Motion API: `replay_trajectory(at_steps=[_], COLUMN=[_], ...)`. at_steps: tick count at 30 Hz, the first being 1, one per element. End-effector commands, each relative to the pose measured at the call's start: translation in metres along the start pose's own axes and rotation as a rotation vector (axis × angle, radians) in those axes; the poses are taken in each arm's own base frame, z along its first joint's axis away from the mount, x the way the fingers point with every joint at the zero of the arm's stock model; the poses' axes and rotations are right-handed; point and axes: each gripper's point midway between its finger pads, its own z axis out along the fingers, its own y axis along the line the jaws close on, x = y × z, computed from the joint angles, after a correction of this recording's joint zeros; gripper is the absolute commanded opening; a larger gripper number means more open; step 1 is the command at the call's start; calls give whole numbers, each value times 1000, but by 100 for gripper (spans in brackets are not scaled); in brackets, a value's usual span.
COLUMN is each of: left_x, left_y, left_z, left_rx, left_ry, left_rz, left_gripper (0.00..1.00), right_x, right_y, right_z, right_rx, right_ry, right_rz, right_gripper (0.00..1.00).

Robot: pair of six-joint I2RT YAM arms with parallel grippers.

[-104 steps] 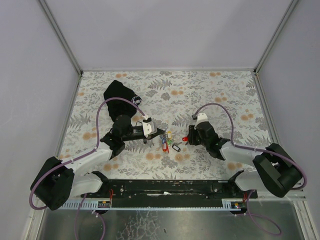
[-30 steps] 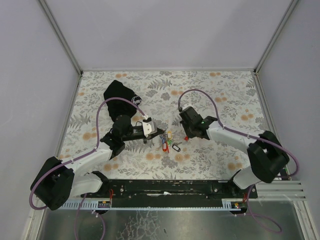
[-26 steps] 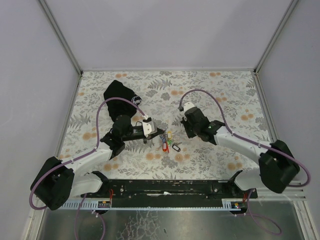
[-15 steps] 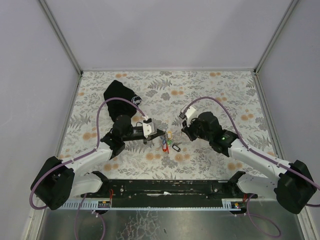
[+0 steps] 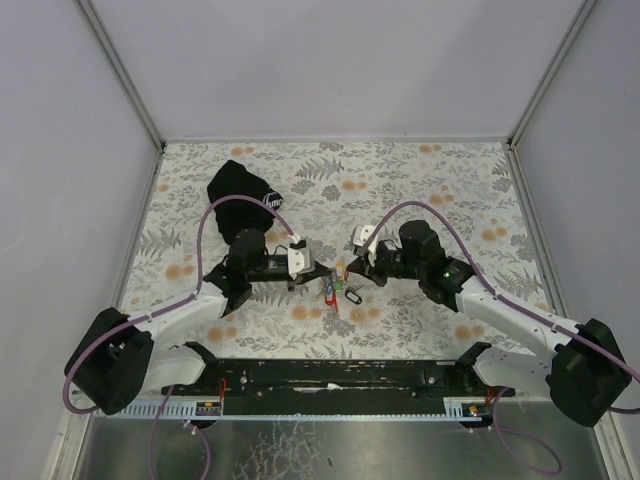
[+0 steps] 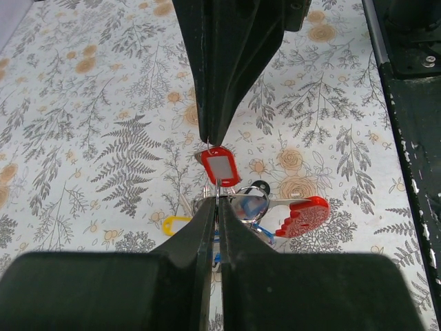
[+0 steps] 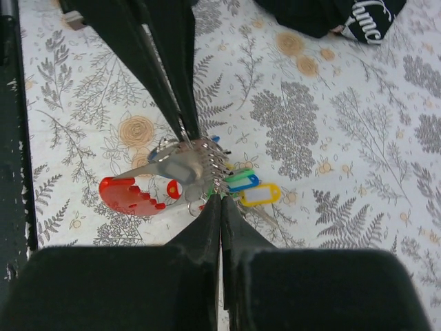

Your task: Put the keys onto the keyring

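Pinched shut - left gripper on the keyring (image 7: 198,146), right gripper (image 7: 220,200) on a red-tagged key - keys (image 7: 256,195) bunched between, likely steadied for threading.

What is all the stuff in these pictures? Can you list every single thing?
keys: one small bunch, too tangled to count; silver with red, yellow, green and blue tags; middle of the table, between the two grippers
keyring: one; thin silver wire; at the left gripper tips
red toothed piece: one; red; in the bunch
pouch: one; black with a white logo; far left of the table
tablecloth: one; white with grey ferns and orange flowers; covering the table
cables: two; purple; one looping along each arm
left gripper: one; black; shut, seemingly pinching the keyring
right gripper: one; black; shut, seemingly pinching a red-tagged key
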Motion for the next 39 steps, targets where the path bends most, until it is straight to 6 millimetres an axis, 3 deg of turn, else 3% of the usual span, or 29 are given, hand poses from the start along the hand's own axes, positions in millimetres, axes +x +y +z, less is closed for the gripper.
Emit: replay_trajectory(at_steps=[1, 14, 39], left_x=[-20, -14, -9], left_y=[6, 4, 2], left_z=[4, 9, 11], left_rx=[32, 64, 97], left_ry=[-50, -39, -8], left_rz=[63, 30, 21], left_gripper=[0, 0, 0], right_x=[-39, -48, -43], right_y=[5, 8, 17], right_z=[-2, -6, 0], right_rx=[-81, -92, -22], right_ry=[-134, -155, -81], right_rz=[-160, -194, -295], right_gripper=[0, 0, 0])
